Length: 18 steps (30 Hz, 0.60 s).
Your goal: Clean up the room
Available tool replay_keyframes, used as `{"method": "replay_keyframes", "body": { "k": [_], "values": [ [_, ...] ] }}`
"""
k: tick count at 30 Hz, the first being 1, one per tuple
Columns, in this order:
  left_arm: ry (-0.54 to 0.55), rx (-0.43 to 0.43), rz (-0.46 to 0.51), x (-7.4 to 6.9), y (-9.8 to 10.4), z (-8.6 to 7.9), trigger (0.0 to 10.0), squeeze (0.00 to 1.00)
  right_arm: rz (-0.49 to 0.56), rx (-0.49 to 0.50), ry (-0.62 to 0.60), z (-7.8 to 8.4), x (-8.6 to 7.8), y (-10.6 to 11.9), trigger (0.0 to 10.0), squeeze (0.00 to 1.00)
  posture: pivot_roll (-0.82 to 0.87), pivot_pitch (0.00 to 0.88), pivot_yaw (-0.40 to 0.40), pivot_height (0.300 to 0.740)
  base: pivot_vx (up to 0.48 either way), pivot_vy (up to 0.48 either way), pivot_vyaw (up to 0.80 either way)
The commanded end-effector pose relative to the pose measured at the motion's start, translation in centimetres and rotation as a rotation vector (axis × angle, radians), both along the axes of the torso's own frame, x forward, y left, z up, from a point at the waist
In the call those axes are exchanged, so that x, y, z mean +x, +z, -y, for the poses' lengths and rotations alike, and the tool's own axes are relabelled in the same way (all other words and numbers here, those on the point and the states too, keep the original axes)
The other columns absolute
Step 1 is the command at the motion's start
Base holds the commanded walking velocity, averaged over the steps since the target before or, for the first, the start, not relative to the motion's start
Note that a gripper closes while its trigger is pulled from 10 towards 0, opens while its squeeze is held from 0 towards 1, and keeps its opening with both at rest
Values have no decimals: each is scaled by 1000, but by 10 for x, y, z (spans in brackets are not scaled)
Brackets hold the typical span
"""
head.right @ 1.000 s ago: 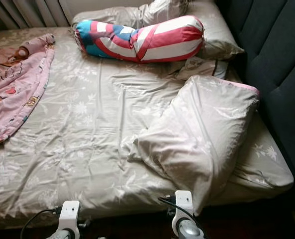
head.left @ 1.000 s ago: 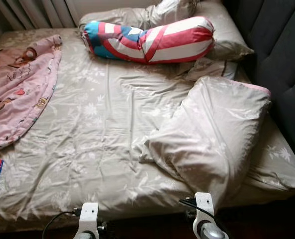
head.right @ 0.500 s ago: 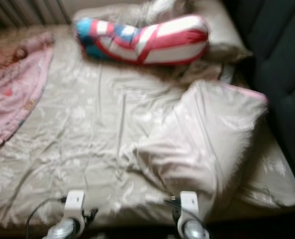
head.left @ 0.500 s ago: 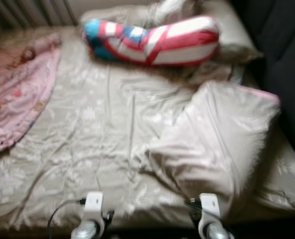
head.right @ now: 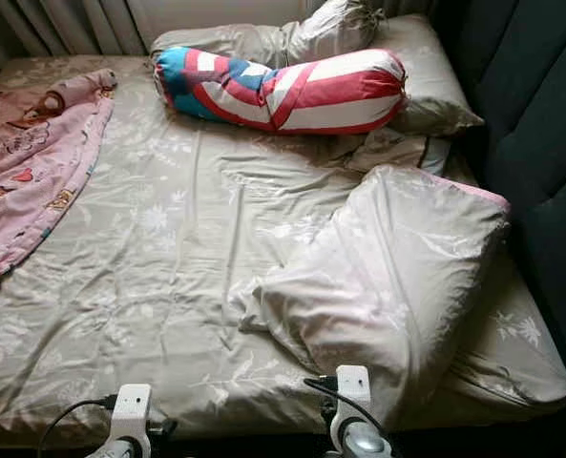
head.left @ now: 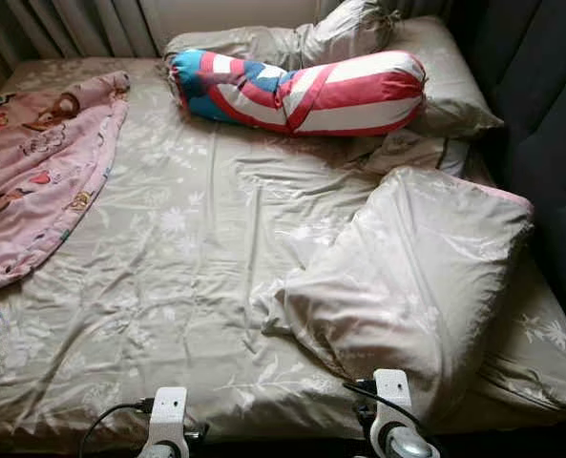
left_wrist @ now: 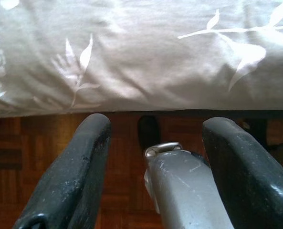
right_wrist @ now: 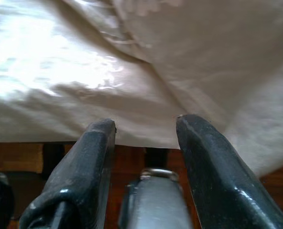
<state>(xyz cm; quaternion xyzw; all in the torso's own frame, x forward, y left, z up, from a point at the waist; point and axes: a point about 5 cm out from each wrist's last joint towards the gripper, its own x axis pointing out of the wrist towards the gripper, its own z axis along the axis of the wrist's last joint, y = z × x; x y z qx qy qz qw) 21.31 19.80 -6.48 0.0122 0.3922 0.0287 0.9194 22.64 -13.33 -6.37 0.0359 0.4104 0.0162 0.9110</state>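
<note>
- Unmade bed (head.left: 197,286) now sits sharp in view; blur gone, so the robot has likely stopped.
- Crumpled duvet (head.left: 416,277) lies near the right edge.
- Left pincer (left_wrist: 153,167) and right pincer (right_wrist: 143,162) hang apart, empty, at the front edge.

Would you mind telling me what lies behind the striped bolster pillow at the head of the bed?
Behind the striped bolster pillow lie beige pillows, crumpled against the curtain. Their lower parts are covered by the bolster, so I cannot tell how many there are.
</note>
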Motion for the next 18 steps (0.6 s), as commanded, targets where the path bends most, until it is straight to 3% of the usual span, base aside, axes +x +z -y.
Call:
{"method": "replay_keyframes", "body": {
  "k": [1,8,18],
  "values": [
    [11,-1,-46,-11,-7,-3,10000,0,-30,-2,-4,1,-7,-5,10000,0,60,228,1,740,0,0,0],
    [2,1,-47,-12,-7,-2,10000,0,-30,-2,-4,1,-8,-5,10000,0,60,229,0,740,0,0,0],
    [-1,1,-47,-12,-7,-2,10000,0,-27,0,-10,1,-7,-5,10000,0,60,230,0,740,0,-278,0]
  ]
}}
